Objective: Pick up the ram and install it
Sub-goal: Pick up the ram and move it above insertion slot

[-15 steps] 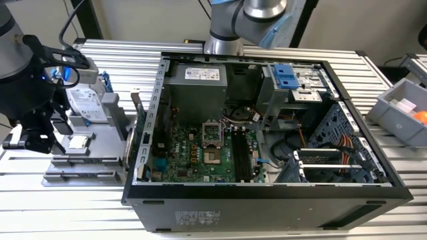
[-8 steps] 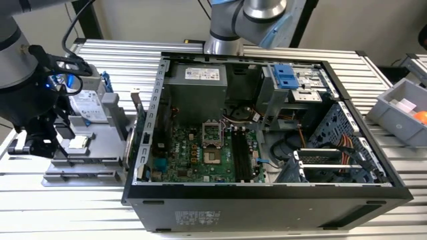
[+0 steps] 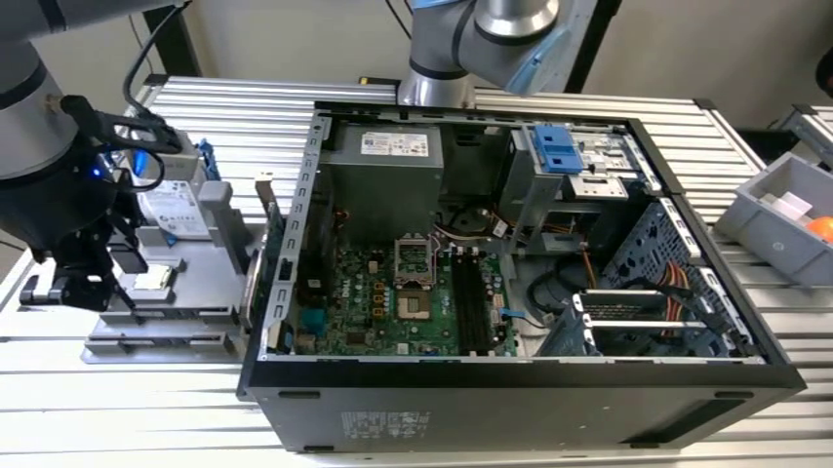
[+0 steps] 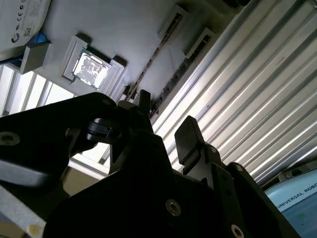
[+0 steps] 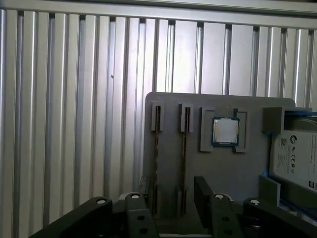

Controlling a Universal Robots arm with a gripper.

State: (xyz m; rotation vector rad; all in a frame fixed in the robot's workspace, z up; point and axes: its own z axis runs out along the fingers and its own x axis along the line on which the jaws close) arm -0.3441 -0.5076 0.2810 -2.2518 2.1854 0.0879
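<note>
Ram [image 5: 184, 144]: thin dark stick, standing on edge in a narrow slot of a grey tray [image 5: 233, 173]. In the second wrist view it reads as a dark line with brownish flecks [image 4: 156, 54]. The neighbouring slot [image 5: 157, 148], parallel and just beside it on the side away from the chip, shows a similar dark strip. I cannot tell whether that is a second stick.

On the same tray, a small square silver chip [image 5: 225, 131] lies flat in its own recess just beside the ram's slot. Past the chip sits a hard drive [image 5: 297, 158] with blue trim.

Gripper [image 5: 168, 203]: black, fingers spread apart, nothing held. It hangs over the slotted end of the tray, and both slots are visible between the fingers [image 5: 203, 191]. It does not touch the tray.

In the exterior view the gripper [image 3: 78, 288] is over the tray [image 3: 195, 327] at the exterior view's left. An open computer case [image 3: 521, 390], motherboard exposed, lies next to the tray towards the exterior view's right. A grey bin [image 3: 768, 210] stands well apart, beyond the case. All of it rests on a ribbed metal desk [image 3: 131, 409].
</note>
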